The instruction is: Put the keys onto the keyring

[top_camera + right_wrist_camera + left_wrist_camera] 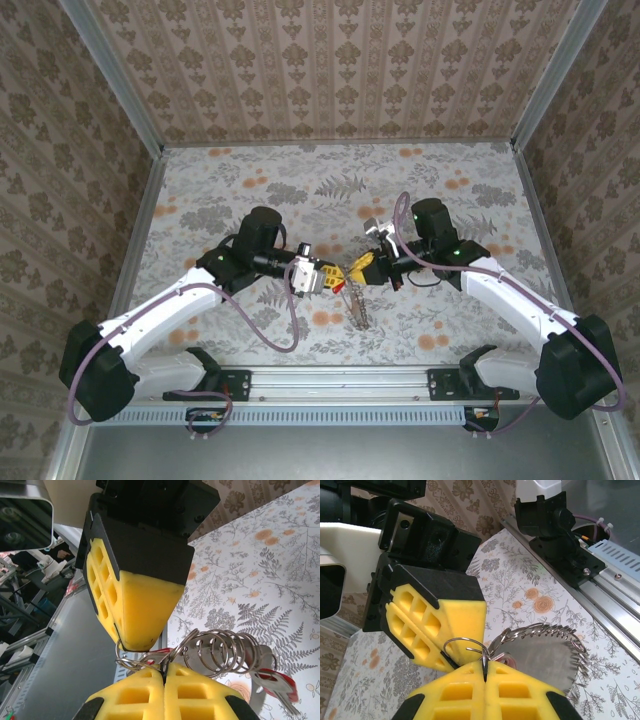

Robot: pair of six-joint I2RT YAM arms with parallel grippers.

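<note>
Top external view: the left gripper (328,277) and the right gripper (357,266) meet tip to tip over the middle of the flowered table (450,190). The keyring (359,312) trails from their meeting point toward the near edge. Its long axis runs far to near and leans slightly to the right. Whether its lower end rests on the table cannot be told. A speck of red shows just beside the left gripper's tip.

Left wrist view: the left gripper's yellow fingers (520,690) are pressed together, with a wire loop of the keyring rising out of the seam between them. The right gripper comes in from the upper left, its fingers also closed, and its tip touches the same loop. Beyond the loop the rings fan out to the right, across a flat grey metal plate (540,657).

Right wrist view: the right gripper's fingers are closed, pinching the end loop at their seam. The left gripper's tip comes down onto that loop from above. The keyring stretches rightward from the pinch as a row of overlapping rings. At its far end hangs a red-headed key (274,681), its blade pointing toward the lower right.
</note>
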